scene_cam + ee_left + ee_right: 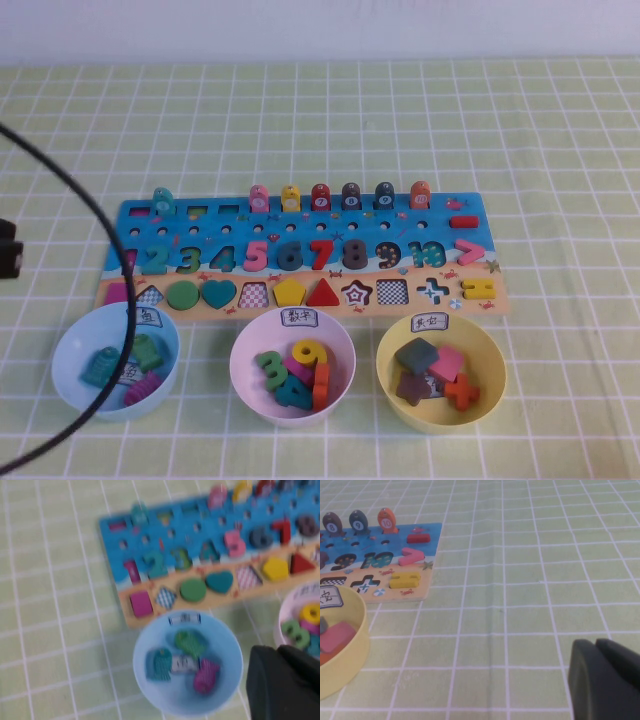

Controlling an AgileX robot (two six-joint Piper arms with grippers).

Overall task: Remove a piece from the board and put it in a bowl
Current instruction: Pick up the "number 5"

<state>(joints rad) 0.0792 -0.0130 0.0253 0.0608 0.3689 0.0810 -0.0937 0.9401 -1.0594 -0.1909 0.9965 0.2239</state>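
**Only the right claw low at the near edge, pink 5 in its slot**

The left gripper (282,680) is pressed together, a dark blur above the table beside the light blue bowl (187,662). The right gripper (605,680) hangs over bare cloth right of the board (300,255); its fingers look shut, though only their backs show.

The piece (256,254), a pink 5, lies upright in the number row, its long axis running away from the robot.

The blue bowl holds fish pieces. The pink bowl (292,378) holds several numerals. The yellow bowl (441,380) holds shapes. A black cable (90,210) crosses the blue bowl.
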